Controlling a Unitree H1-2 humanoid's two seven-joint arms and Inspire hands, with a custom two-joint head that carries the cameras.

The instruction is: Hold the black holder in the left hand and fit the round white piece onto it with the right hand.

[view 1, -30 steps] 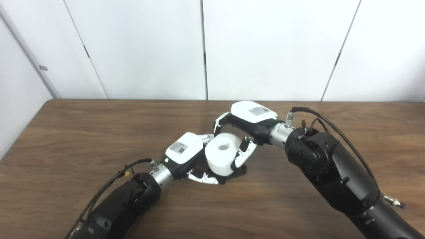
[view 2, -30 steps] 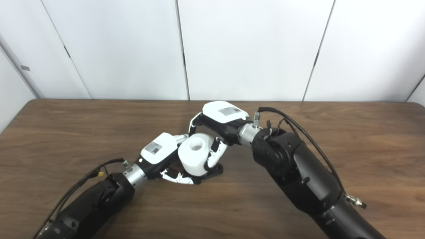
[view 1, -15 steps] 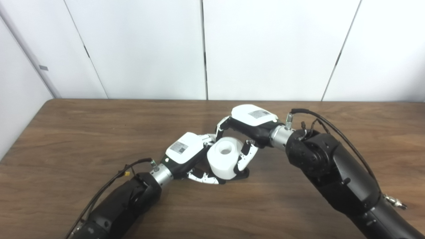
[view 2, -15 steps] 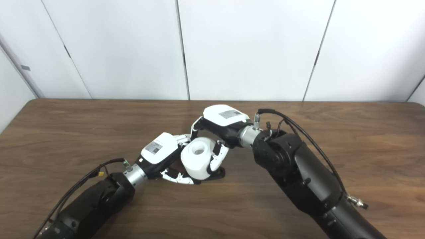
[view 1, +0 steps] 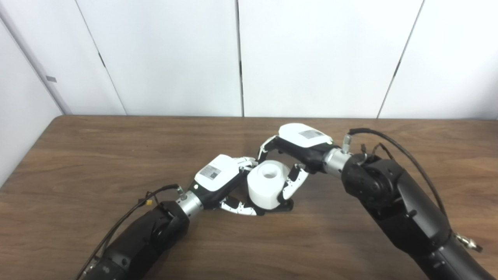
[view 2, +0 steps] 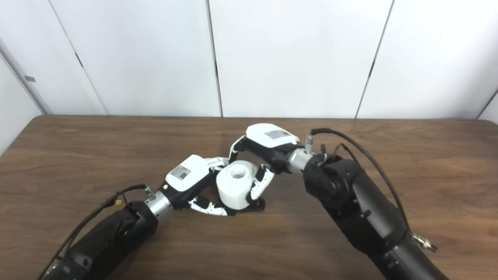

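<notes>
The black holder [view 1: 281,205] is largely hidden: only a dark edge shows on the worktop [view 1: 97,155] beneath the round white piece [view 1: 267,184] and below the right robot hand's fingers, so its form cannot be made out. The left robot hand [view 1: 223,182] has its fingers curled at the near left base of the white piece, where the holder lies; whether they actually clasp it cannot be told. The right robot hand [view 1: 299,146] arches over the white piece from the far right, with fingers on its far side and its thumb against its right flank, loosely closed around it. The piece is a squat, matte white cylinder with a round hole in its top face, standing nearly upright between the two hands. The worktop is dark brown woodgrain; behind it stand plain white wall panels [view 1: 311,54] with dark seams.
</notes>
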